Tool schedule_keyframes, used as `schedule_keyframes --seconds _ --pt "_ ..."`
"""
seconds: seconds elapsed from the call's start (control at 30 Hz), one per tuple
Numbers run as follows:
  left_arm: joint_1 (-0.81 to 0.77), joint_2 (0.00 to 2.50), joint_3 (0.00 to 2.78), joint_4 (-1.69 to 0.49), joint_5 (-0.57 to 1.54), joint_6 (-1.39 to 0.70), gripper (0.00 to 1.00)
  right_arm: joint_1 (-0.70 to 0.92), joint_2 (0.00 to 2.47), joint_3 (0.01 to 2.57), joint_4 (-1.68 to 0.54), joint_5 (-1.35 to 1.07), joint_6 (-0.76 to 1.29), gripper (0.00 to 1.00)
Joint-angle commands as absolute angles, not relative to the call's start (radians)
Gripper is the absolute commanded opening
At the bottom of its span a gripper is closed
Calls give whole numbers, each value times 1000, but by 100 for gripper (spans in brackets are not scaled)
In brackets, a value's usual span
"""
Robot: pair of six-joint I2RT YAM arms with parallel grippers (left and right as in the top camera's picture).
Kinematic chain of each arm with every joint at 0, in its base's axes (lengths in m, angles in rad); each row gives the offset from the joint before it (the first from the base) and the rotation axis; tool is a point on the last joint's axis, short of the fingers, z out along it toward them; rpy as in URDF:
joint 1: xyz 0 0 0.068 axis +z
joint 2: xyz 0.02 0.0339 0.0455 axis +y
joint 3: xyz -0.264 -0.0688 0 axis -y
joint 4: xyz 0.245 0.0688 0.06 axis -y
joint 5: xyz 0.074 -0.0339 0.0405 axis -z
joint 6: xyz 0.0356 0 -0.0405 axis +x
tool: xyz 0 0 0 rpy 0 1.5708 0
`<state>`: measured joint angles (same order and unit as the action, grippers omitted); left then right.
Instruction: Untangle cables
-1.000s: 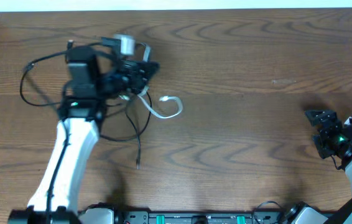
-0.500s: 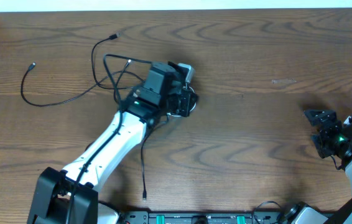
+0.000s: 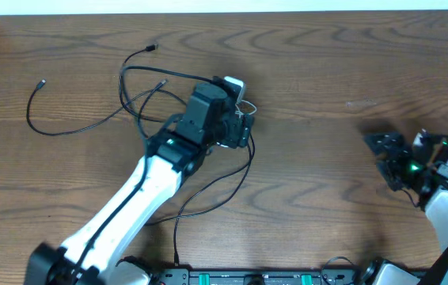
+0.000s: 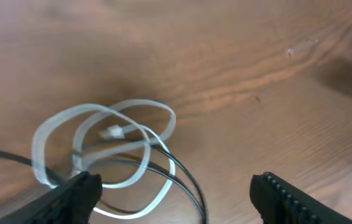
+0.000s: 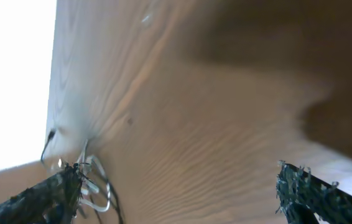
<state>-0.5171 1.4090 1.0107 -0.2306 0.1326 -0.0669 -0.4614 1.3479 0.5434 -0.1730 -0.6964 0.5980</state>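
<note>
Brown wood-grain counter. L pincer hovers released, jaws wide, over looped flat white cable, w/ thin black cables crossing it, centre-back. R pincer released, empty, far right. Step, prob.: separating white from black. Next: grip one strand clear of crossings, pull away.

The table is mid-brown, with darker wavy wood grain. Thin black cables loop across the overhead view's upper left. A white cable coils at lower left of the left wrist view. The left arm is white with a black end. A green light glows on the black right gripper.
</note>
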Motion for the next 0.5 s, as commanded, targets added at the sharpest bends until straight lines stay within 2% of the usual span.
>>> schedule_keyframes --seconds 0.0,0.13,0.23,0.37,0.47 --pt "-509 1348 1034 -262 -11 50 83 -361 1352 544 -126 -711 586 98" --pt "-477 1338 1034 -345 -145 52 83 -218 1352 544 2 -717 528 95" --pt "-397 1339 1034 -409 -146 47 84 -54 1352 544 120 -717 419 88" --pt "-311 1339 1034 -419 -142 -19 84 82 1353 544 241 -691 294 93" --pt "-262 1339 1034 -427 -143 -39 84 196 1353 544 308 -540 199 94"
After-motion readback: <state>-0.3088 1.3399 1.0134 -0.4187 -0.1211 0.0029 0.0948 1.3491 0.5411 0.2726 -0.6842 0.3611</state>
